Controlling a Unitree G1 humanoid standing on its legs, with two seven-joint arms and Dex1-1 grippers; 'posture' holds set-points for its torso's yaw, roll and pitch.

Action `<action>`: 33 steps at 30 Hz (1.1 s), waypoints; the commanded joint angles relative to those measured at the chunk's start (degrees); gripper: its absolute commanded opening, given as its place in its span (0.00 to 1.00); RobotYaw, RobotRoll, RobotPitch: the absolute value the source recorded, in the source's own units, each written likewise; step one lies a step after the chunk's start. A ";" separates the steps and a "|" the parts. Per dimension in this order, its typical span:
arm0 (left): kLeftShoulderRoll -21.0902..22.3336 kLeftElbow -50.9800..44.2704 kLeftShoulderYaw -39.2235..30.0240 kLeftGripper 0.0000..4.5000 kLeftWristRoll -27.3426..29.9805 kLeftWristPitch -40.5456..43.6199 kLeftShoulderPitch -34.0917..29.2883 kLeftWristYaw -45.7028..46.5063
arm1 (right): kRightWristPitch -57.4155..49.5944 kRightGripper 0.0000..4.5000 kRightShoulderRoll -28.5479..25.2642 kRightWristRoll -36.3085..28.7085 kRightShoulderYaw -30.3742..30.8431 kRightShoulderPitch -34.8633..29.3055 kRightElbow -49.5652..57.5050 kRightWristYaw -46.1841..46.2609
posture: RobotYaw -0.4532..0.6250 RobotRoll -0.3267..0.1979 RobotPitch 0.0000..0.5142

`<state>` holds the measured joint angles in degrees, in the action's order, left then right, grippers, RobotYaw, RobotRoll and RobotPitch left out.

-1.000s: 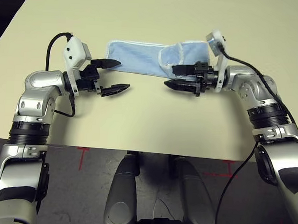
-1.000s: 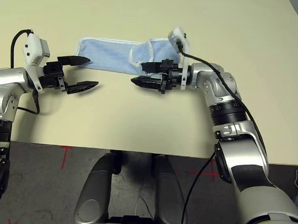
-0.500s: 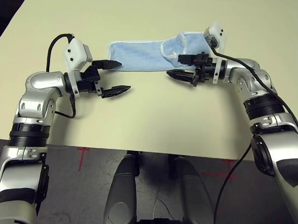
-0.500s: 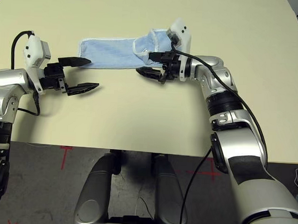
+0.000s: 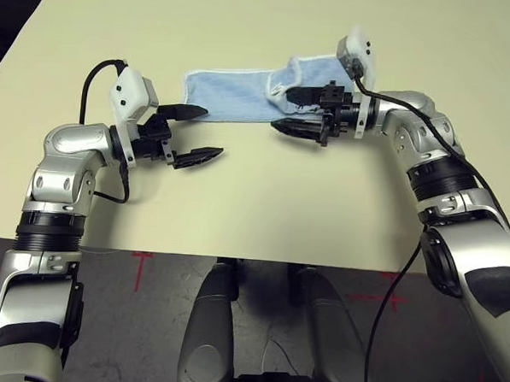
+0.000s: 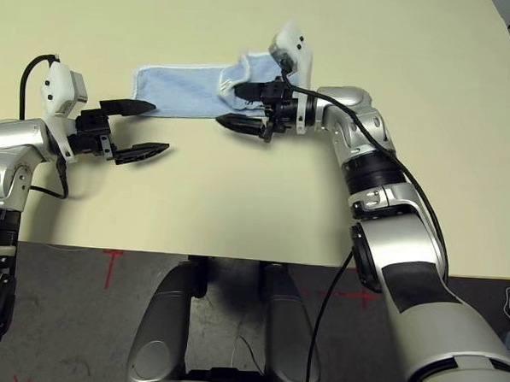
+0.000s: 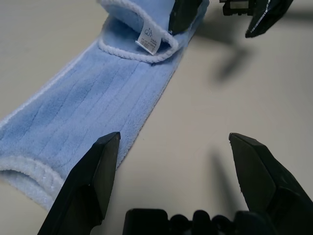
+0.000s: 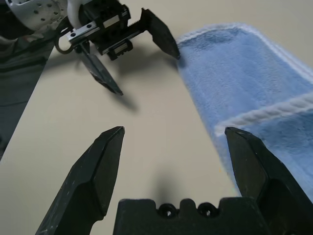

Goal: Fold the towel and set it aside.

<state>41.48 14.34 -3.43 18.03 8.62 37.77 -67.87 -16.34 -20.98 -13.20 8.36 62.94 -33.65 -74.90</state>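
1. Across the far middle of the table (image 5: 238, 190): towel (image 5: 230, 94), long axis running left to right, right end folded over.
2. Nearer to the fold: right gripper (image 5: 295, 113), open, far finger over it; bare table toward the robot.
3. By the left end: left gripper (image 5: 213, 133), open, empty.

Lies as a long, narrow light-blue terry towel (image 5: 230, 96) with white stitched edging, lengthwise roughly along the near edge of the tabletop (image 5: 238, 190) and well back from it. Stretches mostly flat toward the tabletop's left edge. Doubles over toward the right edge, with a loose, rumpled flap, curled at the rim and showing a small white tag (image 7: 148, 37).
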 commanded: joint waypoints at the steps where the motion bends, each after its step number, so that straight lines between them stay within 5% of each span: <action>1: 0.53 0.32 0.33 1.00 -0.40 -0.62 -0.03 -0.40 | 2.57 0.99 -2.38 1.41 1.23 -2.18 1.17 -2.54 | 0.45 0.62 0.63; 14: 0.54 1.56 -0.25 1.00 0.38 -0.56 0.76 -0.85 | 20.02 0.99 -7.11 -3.44 -12.81 -5.63 -11.12 -0.11 | 0.44 0.62 0.65; 23: 0.73 2.90 -0.52 1.00 0.55 -0.32 0.86 -0.64 | 35.02 0.99 -12.23 -1.91 -15.07 -8.15 -22.72 -4.71 | 0.44 0.62 0.66; 28: 1.19 3.72 -0.60 1.00 0.10 -0.76 0.89 -0.60 | 32.28 0.99 -12.46 -2.23 -16.11 -7.88 -26.18 -1.01 | 0.44 0.62 0.66; 33: 1.06 4.41 -0.30 1.00 -0.19 -1.14 1.23 -0.60 | 18.62 0.99 -10.20 -2.86 -16.48 -6.99 -24.35 5.39 | 0.43 0.62 0.66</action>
<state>41.84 18.68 -3.54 18.12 8.04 39.06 -67.98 6.21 -31.68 -15.75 -7.72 56.17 -58.63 -70.91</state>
